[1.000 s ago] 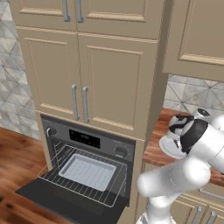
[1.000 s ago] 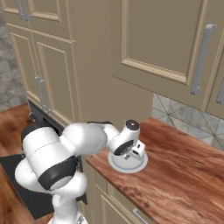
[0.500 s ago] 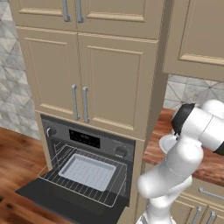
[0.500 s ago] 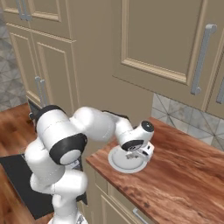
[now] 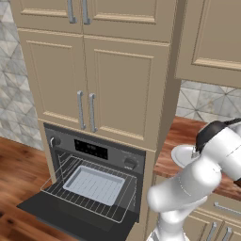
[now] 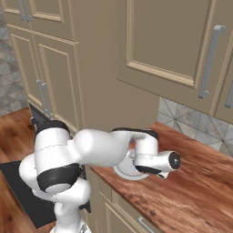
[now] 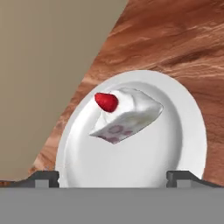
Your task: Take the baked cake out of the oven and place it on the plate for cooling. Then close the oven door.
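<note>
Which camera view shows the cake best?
The hand view: the cake lies in full sight on the plate. In the left base view a bit of plate shows beside the arm; in the right, the arm covers most of it.

Beige cabinet doors (image 5: pixel 94 84) with vertical metal bar handles (image 5: pixel 85 112) stand well to the claw's left. The reddish-brown wooden counter (image 6: pixel 191 182) spreads beneath the claw, a grey patterned tile backsplash (image 6: pixel 191 120) rises behind it, and a wooden floor (image 5: pixel 19 164) lies far below-left.
</note>
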Available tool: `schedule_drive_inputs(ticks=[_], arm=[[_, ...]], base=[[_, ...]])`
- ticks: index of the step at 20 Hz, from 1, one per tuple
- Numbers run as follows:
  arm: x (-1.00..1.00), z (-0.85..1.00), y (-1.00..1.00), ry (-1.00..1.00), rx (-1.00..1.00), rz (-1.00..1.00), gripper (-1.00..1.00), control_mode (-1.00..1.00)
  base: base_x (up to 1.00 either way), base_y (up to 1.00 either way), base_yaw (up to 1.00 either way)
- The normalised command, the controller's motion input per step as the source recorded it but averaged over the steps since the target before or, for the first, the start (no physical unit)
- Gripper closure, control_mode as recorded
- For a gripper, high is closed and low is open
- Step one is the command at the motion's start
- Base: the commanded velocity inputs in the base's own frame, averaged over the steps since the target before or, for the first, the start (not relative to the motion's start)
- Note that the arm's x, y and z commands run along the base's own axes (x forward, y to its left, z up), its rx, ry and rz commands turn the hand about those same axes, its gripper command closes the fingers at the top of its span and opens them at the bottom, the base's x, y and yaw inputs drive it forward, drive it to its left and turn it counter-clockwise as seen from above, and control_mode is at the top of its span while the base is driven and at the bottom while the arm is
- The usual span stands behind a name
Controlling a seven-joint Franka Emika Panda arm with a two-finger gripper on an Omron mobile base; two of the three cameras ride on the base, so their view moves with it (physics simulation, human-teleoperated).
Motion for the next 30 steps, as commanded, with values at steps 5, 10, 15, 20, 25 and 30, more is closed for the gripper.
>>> schedule_drive_inputs(ticks=[5,10,15,20,25,30], arm=[[-0.81,0.26,0.6,-0.42,0.0,0.01,-1.0,-1.0],[-0.16,0.41,0.69,-0.06,-0.05,-0.05,-1.0,-1.0],[0.02,0.6,0.66,0.19,-0.19,-0.05,-1.0,-1.0],[0.01,0.47,0.26,0.28,-0.17,0.0,-1.0,-1.0],[0.0,0.16,0.14,0.2,-0.18,0.0,-1.0,-1.0],[0.0,0.06,0.49,0.1,-0.26,0.0,-1.0,-1.0]], base=[[0.0,0.0,0.0],[0.0,0.0,0.0],[0.0,0.0,0.0],[0.0,0.0,0.0],[0.0,0.0,0.0],[0.0,0.0,0.0]])
